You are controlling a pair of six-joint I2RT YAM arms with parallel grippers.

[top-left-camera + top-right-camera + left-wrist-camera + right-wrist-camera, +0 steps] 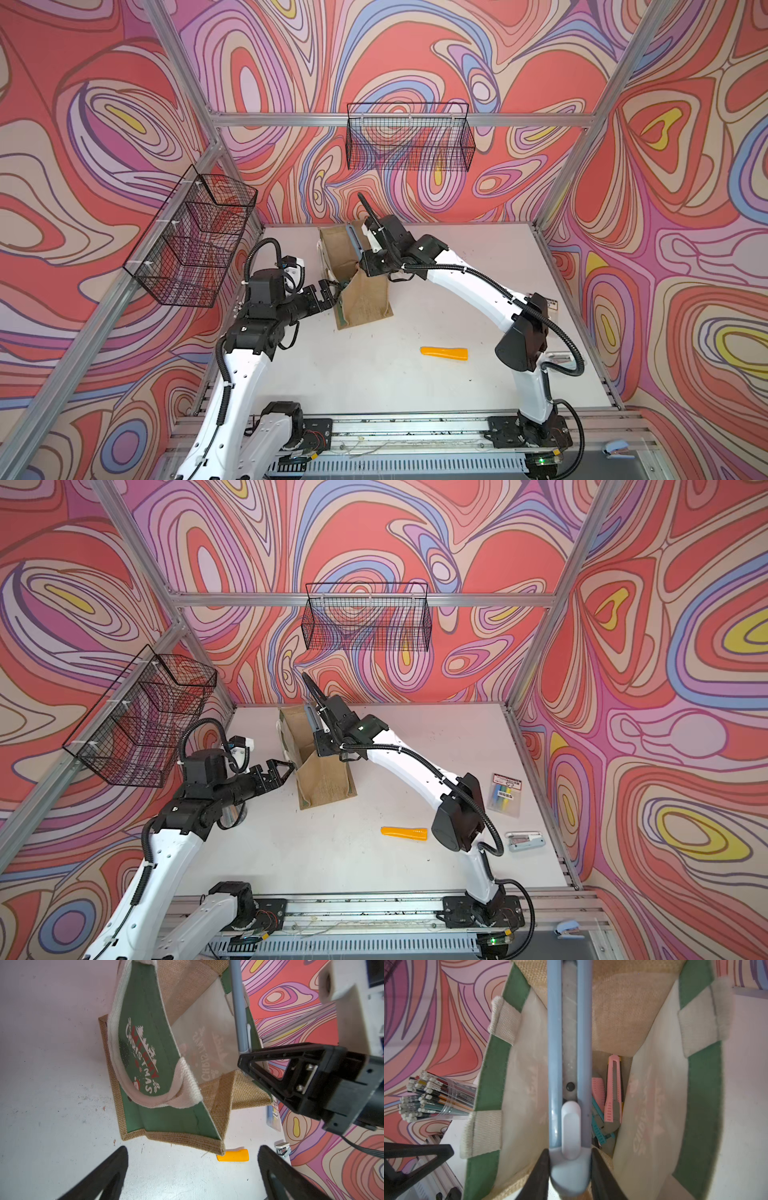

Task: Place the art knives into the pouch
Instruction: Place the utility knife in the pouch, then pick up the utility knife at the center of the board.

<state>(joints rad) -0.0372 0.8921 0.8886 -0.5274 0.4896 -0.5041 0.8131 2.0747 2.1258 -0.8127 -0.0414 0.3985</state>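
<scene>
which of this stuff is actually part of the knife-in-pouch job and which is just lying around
Job: blue knife, held by the right pincer at the mouth of the pouch; left pincer, open beside the pouch.

Lying about: orange knife on the table (maybe next), packet, pencil tub, wire baskets.

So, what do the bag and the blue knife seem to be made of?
The bag: coarse tan weave, likely jute; the green panel looks smooth, matte, perhaps coated cloth. The blue knife: smooth plastic body, probably; the grey scored strip in its slot looks like dull metal.
</scene>
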